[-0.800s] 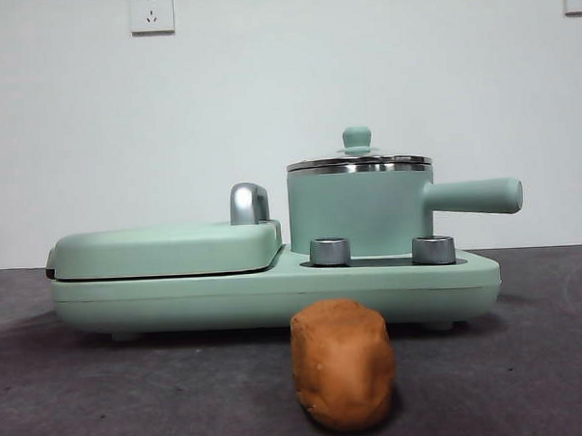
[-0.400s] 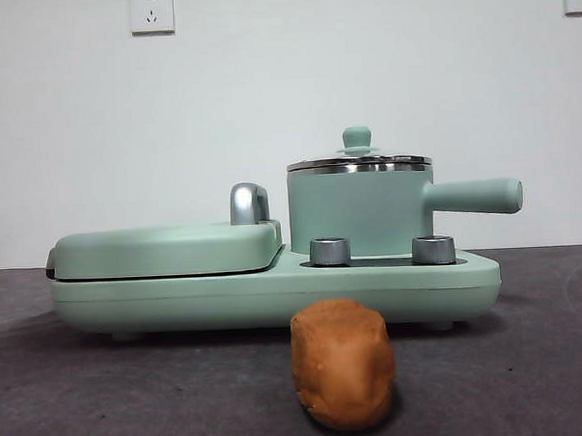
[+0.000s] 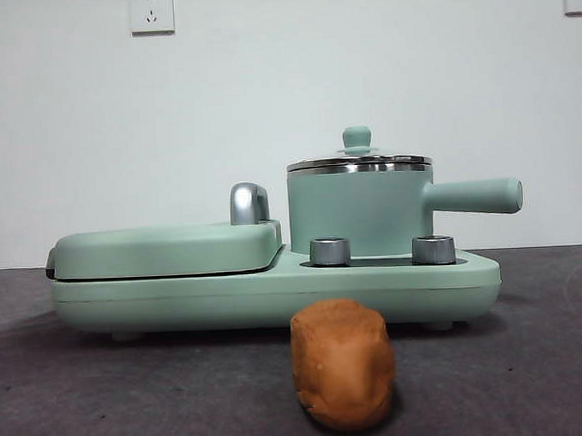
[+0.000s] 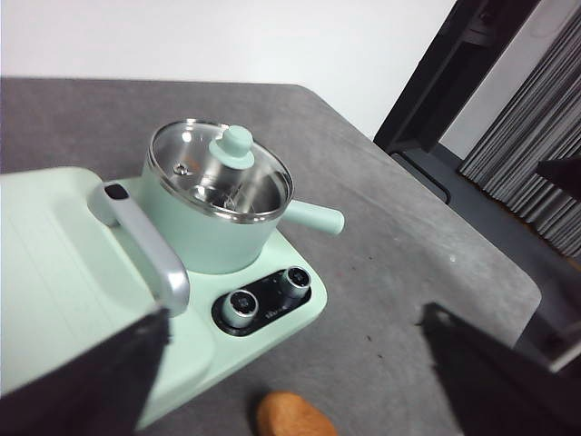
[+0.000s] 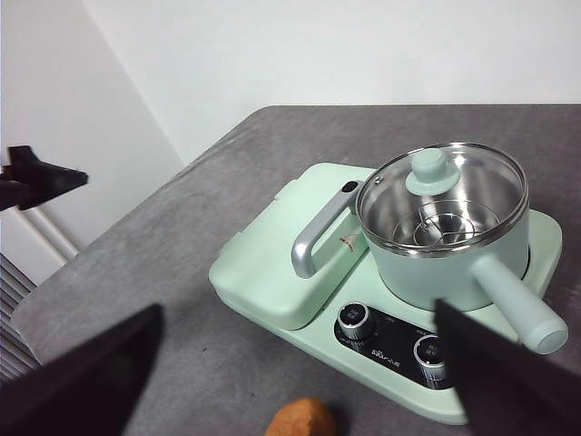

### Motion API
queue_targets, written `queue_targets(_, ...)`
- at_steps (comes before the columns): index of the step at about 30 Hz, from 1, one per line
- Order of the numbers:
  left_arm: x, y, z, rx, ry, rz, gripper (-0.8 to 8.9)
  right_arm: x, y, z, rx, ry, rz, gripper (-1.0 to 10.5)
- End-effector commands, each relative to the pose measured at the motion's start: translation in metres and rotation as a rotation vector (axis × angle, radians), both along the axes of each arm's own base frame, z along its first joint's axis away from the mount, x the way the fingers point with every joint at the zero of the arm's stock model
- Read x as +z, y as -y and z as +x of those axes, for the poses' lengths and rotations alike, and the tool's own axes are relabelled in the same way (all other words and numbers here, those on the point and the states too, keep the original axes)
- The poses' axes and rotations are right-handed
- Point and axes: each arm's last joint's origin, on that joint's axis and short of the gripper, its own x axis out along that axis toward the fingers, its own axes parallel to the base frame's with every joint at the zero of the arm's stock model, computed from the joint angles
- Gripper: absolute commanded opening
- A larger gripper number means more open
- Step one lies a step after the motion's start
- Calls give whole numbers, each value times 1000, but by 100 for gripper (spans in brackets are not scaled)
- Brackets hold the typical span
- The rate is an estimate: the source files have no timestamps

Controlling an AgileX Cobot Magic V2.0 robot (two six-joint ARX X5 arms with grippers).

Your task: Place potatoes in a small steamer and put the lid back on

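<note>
Grey, faintly napped table covering (image 3: 529, 362) under a plain white wall; both arms wait high above it. Left gripper (image 4: 290, 381): jaws spread wide apart, empty. Right gripper (image 5: 300, 381): jaws likewise wide apart, empty. Neither touches anything.

From each gripper the potato (image 3: 343, 362) lies almost directly below and between the jaws, nearest of all objects; in both wrist views only its far end shows at the frame edge ( (image 4: 292, 416), (image 5: 302, 418)), so neither arm can be judged nearer. It rests on the table just in front of the appliance base (image 3: 275, 291), apart from it. Orange-brown, matte, slightly lumpy, a rounded oblong; its long axis appears to run toward the camera in the front view, though this is a judgement.

Beyond it, at about 12 o'clock, stands the small steamer (image 3: 359, 215): mint-green cylinder, bright steel rim, straight handle pointing to 3 o'clock in the front view. The lid (image 3: 358, 160), glass with steel rim and green knob, sits closed on it. Hence the lid must come off before the potato goes in.

At 9 o'clock of the pot: flat griddle cover (image 3: 167, 248) with chrome handle (image 3: 249, 202).
</note>
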Motion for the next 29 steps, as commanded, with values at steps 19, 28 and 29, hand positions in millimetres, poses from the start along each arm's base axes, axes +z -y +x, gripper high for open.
queue_targets(19, 38, 70, 97, -193, -52, 106, 528, 4, 0, 0, -2, 12, 3, 545)
queue_targets(28, 45, 126, 162, -218, -30, 242, 521, 4, 0, 0, -5, 5, 10, 545)
queue_targets(29, 43, 132, 170, -211, -29, 252, 520, 4, 0, 0, -5, 5, 11, 545)
